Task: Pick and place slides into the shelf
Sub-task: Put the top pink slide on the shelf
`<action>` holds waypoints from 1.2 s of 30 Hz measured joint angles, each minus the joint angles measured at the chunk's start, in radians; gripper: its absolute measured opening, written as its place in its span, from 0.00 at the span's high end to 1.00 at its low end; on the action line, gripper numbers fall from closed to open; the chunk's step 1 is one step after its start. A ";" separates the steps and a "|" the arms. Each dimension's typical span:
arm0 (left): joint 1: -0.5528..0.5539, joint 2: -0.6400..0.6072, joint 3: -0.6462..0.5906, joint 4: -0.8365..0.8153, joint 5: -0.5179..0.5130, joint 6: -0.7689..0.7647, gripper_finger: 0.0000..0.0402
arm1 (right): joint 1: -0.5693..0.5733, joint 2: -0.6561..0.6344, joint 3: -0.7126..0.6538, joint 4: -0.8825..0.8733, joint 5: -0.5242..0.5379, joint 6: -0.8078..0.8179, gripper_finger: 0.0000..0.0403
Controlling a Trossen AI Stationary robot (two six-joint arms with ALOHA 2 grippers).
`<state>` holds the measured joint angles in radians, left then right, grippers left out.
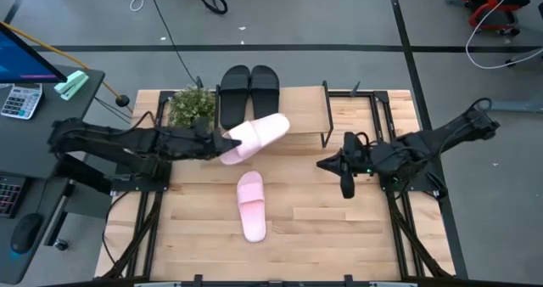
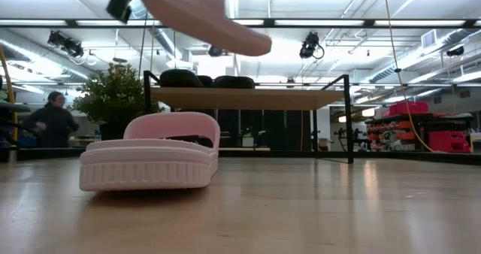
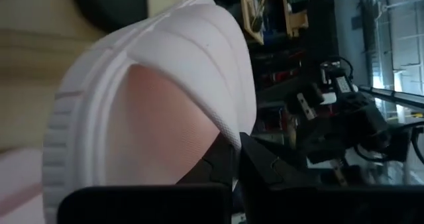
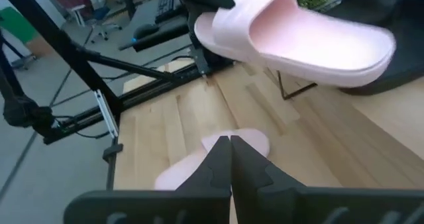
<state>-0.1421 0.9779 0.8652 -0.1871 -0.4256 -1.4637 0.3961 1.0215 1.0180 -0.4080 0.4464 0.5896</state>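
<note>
My left gripper [image 1: 222, 143] is shut on a pale pink slide [image 1: 257, 136], held in the air in front of the shelf [image 1: 307, 110]. In the low view this slide [image 2: 210, 17] hangs tilted above the shelf's wooden top [image 2: 248, 98]. Two black slides [image 1: 249, 92] rest side by side, soles down, on the shelf's left part. A second pink slide [image 1: 251, 204] lies sole down on the table's middle. My right gripper [image 1: 346, 185] hovers shut and empty to the right of it, above the table. My left gripper holds the pink slide by its broad strap [image 3: 218, 128], the two fingers [image 3: 228, 159] shut on the strap's edge. It comes from the table's left, nearly level. The slide is lifted clear and tilted, its far end [image 4: 371, 52] reaching toward the shelf.
A small potted plant [image 1: 191, 107] stands at the shelf's left end, close to my left arm. The right half of the shelf top [image 1: 356, 109] is bare wood. A person [image 2: 52, 122] is in the room beyond the table's far left.
</note>
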 joint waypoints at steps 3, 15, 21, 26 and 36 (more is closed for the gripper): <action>-0.001 0.081 0.081 0.002 -0.034 0.014 0.98 | 0.025 -0.021 0.000 -0.042 0.022 -0.002 1.00; -0.075 0.405 0.377 0.001 -0.451 -0.033 0.98 | 0.079 -0.101 0.000 -0.146 0.035 -0.294 1.00; -0.105 0.593 0.526 0.010 -0.650 -0.126 0.98 | 0.079 -0.153 0.000 -0.217 0.088 -0.421 1.00; -0.124 0.771 0.659 0.054 -0.730 -0.198 0.98 | 0.078 -0.187 0.000 -0.217 0.106 -0.480 1.00; -0.123 1.042 0.947 0.073 -0.973 -0.235 0.98 | 0.078 -0.208 0.000 -0.420 0.231 -0.478 1.00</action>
<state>-0.2649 2.0198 1.8120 -0.1143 -1.3987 -1.6985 0.4740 0.8133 1.0176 -0.8284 0.6769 0.1116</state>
